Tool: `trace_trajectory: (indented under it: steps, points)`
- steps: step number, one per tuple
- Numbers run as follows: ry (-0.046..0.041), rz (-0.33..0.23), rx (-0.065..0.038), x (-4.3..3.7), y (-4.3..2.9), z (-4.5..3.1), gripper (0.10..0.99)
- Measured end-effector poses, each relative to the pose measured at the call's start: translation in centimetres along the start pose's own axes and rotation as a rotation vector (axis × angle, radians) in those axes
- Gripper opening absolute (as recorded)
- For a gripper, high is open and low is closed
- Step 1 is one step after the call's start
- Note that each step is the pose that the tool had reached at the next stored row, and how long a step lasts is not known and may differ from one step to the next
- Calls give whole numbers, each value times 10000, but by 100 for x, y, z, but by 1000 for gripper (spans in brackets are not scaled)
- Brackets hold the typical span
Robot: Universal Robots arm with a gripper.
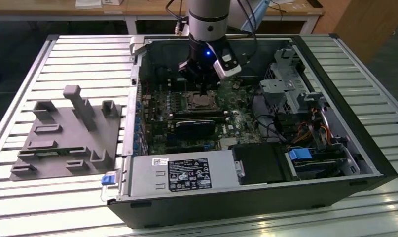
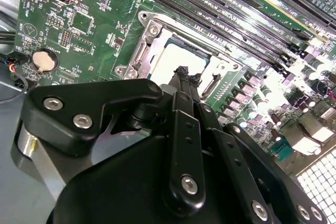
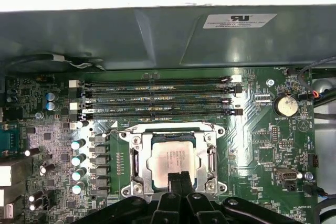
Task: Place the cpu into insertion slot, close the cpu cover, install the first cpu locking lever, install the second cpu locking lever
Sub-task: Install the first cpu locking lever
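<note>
One open black computer case (image 1: 376, 163) is seen in the exterior view, and on the green circuit board (image 3: 262, 145) inside it the square silver-rimmed insertion slot (image 3: 131, 187) is found straight beneath the black gripper (image 3: 179, 181). The small silvery-tan square cpu (image 3: 173, 153) is seated flat in that slot, framed by the thin silvery cpu cover (image 3: 135, 156), with the gripper's fingers drawn together on nothing over one chip edge. That edge is hidden by them, and whether the cover is locked down cannot be made out.
</note>
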State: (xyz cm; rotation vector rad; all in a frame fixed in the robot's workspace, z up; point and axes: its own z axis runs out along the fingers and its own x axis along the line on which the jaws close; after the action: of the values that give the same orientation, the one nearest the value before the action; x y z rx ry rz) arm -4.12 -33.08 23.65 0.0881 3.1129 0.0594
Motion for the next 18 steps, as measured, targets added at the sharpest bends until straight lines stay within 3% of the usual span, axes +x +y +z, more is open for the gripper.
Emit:
trace_trajectory:
  steps: [5, 18]
  points:
    - [-3, 0, 1, 24, -2, -2, 106]
    - [-70, -3, -6, 255, -14, -8, 106]
